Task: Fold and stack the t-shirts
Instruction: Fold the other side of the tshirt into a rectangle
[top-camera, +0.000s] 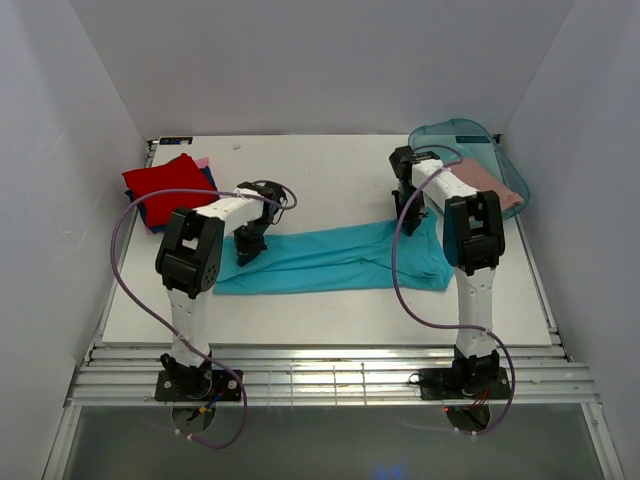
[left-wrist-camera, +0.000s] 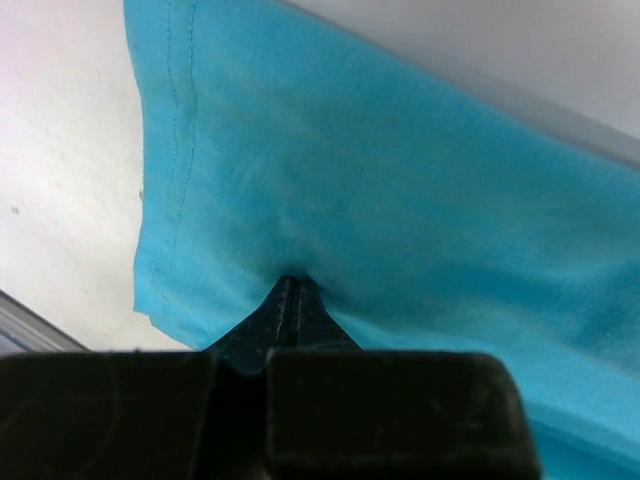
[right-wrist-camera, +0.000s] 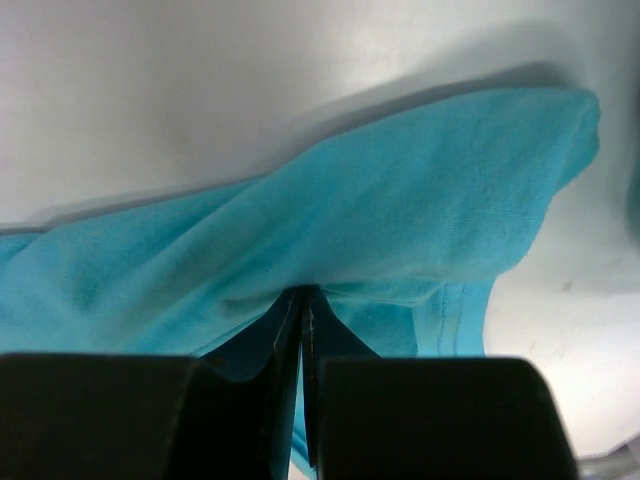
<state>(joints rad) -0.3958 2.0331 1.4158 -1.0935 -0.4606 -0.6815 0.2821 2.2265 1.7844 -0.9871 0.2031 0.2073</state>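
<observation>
The teal t-shirt (top-camera: 330, 260) lies across the middle of the table (top-camera: 330, 165), folded into a long band that runs from left to right. Its right end is wider and reaches toward the far edge. In the left wrist view a double line of stitching runs along the hem at the cloth's left edge. No print or label shows on the cloth.

The left gripper (top-camera: 247, 250) is down on the left end of the band. In its own camera the two black fingers are pressed together at the tips, with a pinch of teal cloth puckered between them. The right gripper (top-camera: 407, 205) is at the far right corner of the band. Its fingers are likewise closed tight on a fold of the same shirt, which bulges up and over the tips.

At the back left of the table sits a small pile. A red t-shirt (top-camera: 165, 182) is on top, a dark blue t-shirt (top-camera: 152, 217) shows beneath its near edge, and a pink t-shirt (top-camera: 204, 162) peeks out at the far side. The pile is well apart from the teal shirt.

At the back right corner a see-through teal tub (top-camera: 455, 135) lies tilted, with a dusty-pink t-shirt (top-camera: 488, 185) inside it, just beyond the right arm.

A small dark tag (top-camera: 175, 140) on the table's back left edge is too small to read.
</observation>
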